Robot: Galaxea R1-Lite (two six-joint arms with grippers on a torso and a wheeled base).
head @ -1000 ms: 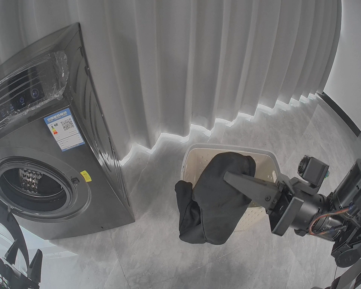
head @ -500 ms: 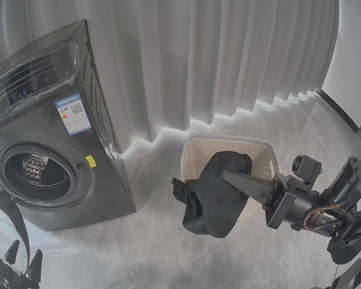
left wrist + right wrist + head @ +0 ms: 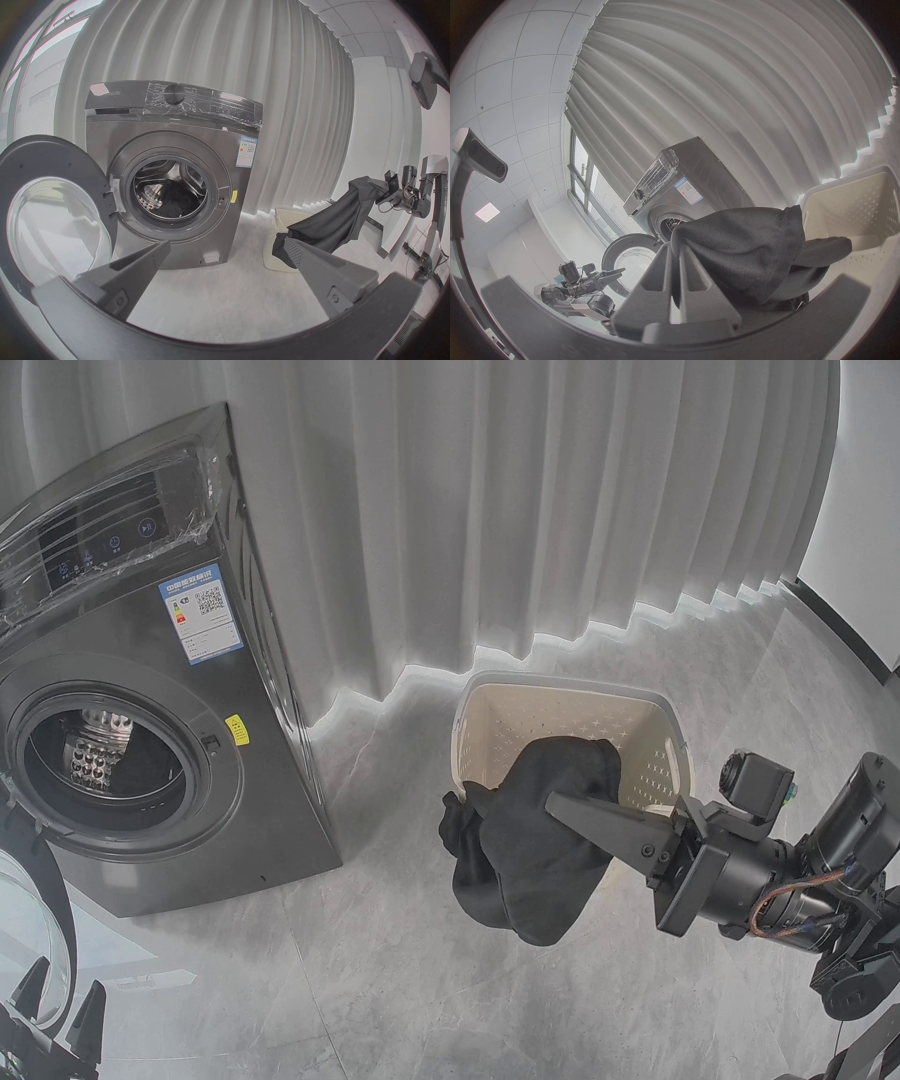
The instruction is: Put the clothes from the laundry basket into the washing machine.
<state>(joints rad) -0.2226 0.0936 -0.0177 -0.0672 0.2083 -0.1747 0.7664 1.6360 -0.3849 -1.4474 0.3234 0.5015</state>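
A black garment [image 3: 530, 857] hangs from my right gripper [image 3: 551, 801], which is shut on its upper fold above the near rim of the cream laundry basket [image 3: 572, 688]. The cloth droops over the basket's front edge towards the floor. In the right wrist view the shut fingers [image 3: 693, 276] pinch the garment [image 3: 740, 253] beside the basket [image 3: 853, 211]. The grey washing machine [image 3: 141, 669] stands to the left with its door [image 3: 51, 211] swung open and dark cloth [image 3: 176, 204] inside the drum. My left gripper [image 3: 227, 251] is open and low, facing the machine's opening.
White curtains [image 3: 525, 501] hang behind the basket and machine. The grey tiled floor [image 3: 375, 941] lies bare between machine and basket. The open door's glass [image 3: 23, 913] sits at the lower left, close to my left gripper [image 3: 64, 997].
The head camera has shifted, bringing the machine's opening further into view. My right gripper keeps the black garment and has drawn it slightly back from the basket. The left gripper has moved level, staying open.
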